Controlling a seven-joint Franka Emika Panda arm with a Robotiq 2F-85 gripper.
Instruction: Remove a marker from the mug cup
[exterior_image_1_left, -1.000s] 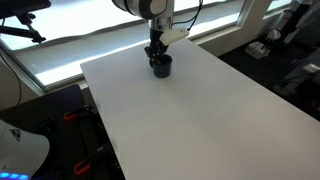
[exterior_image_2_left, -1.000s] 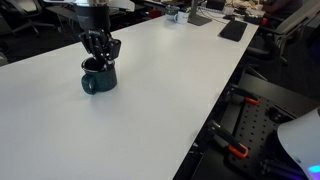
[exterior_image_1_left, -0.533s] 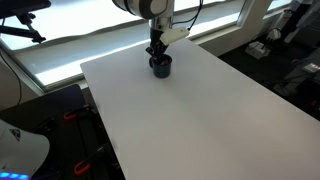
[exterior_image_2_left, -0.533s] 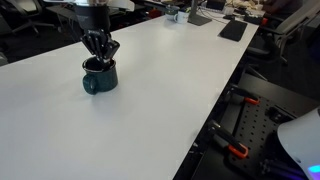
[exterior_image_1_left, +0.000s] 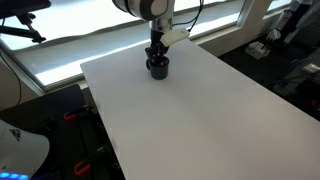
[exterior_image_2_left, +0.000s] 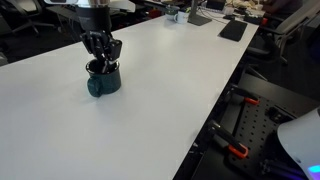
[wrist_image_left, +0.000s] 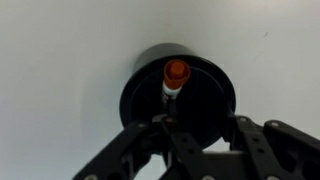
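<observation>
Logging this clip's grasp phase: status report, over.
Claw open, low over mug cup. Marker inside mug cup, orange end up, not clamped. Nothing else near.

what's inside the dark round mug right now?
Wrist view: one slim marker with an orange-red tip and a white barrel, standing in the dark round mug. Its lower end and the mug's bottom are hidden by the black gripper and the dark interior.

Bright, even light floods the white table (exterior_image_1_left: 200, 110), strongest from a glowing band (exterior_image_1_left: 100, 40) beyond its far edge. Shadows are faint. The wrist view is soft, the gripper (wrist_image_left: 200, 135) blurred.
</observation>
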